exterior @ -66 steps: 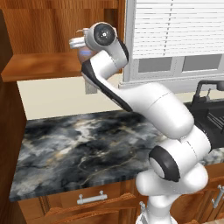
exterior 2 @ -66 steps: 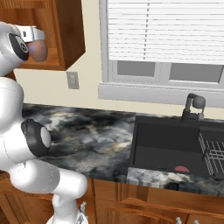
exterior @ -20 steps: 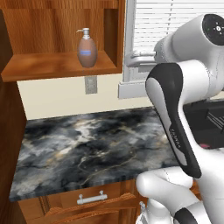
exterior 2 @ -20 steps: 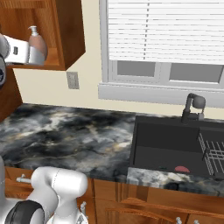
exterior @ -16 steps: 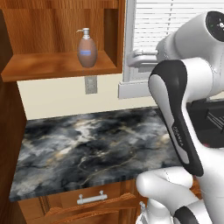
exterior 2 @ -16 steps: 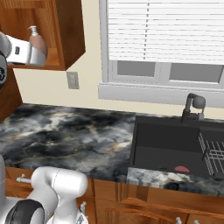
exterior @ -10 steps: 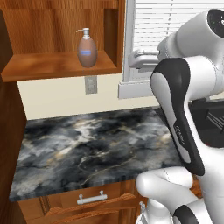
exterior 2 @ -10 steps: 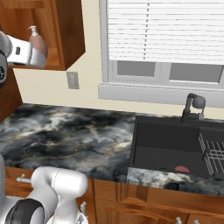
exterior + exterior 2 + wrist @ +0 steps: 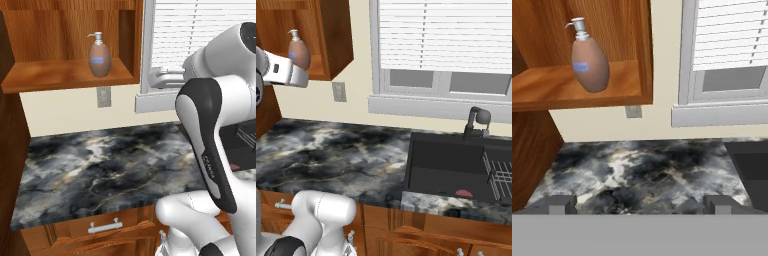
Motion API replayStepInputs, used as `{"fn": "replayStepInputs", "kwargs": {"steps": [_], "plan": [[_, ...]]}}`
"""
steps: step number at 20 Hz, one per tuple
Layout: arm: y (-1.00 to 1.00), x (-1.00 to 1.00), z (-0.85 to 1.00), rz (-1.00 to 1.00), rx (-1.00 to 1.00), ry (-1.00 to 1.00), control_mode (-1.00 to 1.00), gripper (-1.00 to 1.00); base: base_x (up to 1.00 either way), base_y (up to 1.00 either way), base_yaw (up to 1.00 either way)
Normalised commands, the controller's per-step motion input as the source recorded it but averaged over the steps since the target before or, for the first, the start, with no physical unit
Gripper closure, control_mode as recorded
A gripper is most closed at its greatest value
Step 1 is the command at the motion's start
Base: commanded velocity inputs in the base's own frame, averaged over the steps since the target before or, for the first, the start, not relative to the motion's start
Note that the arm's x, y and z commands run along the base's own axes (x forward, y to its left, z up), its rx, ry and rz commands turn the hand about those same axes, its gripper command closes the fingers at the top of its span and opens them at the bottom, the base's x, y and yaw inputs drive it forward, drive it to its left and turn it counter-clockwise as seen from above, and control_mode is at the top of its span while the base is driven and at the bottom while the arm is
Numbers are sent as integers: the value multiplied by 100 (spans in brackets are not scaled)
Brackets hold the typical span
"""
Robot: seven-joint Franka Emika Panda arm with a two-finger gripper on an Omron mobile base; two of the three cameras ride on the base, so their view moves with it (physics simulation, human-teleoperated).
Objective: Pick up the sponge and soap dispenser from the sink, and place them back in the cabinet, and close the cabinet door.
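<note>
Soap dispenser [image 9: 99,55] stands upright on the cabinet [image 9: 572,87] shelf, near its right wall and a bit back from the front edge, pump top up, label facing out; that half of the job looks done. It sits clear of the lip, prob. so the door can swing shut w/o hitting it. Sponge [image 9: 463,193] lies flat on the floor of the sink [image 9: 442,169], close to the front wall, just left of the wire rack [image 9: 499,175] and well apart from the faucet [image 9: 476,123] at the back edge. Gripper [image 9: 640,205] is pulled back from the shelf, over the marble tabletop [image 9: 105,167], jaws spread about as wide as they go w/ nothing between them; both tips show at the bottom of the hand view w/ bare tabletop in the gap. In the hand view the camera looks level at the shelf and window, so the hand seems held horizontal, not yet turned down for a pick. Next, I'd judge: swing right over the sink, tilt down, take the sponge from above. It's thin and low, so jaws need to go near the basin floor. Door closing comes last.
</note>
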Motion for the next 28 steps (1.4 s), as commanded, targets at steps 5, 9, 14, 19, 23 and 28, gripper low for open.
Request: {"fn": "replayStepInputs", "kwargs": {"steps": [5,9,14,19,23,28], "plan": [[-3,-13,-22,1,0,8,-100,-100,0,0,0],[-1,-10,-21,2,0,10,-100,-100,0,0,0],[0,-4,-15,0,-1,10,-100,-100,0,0,0],[-8,-1,-14,0,-3,7,-100,-100,0,0,0],[-14,-3,-16,0,-2,0,-100,-100,0,0,0],[-10,-1,-15,0,-1,0,-100,-100,0,0,0]]}}
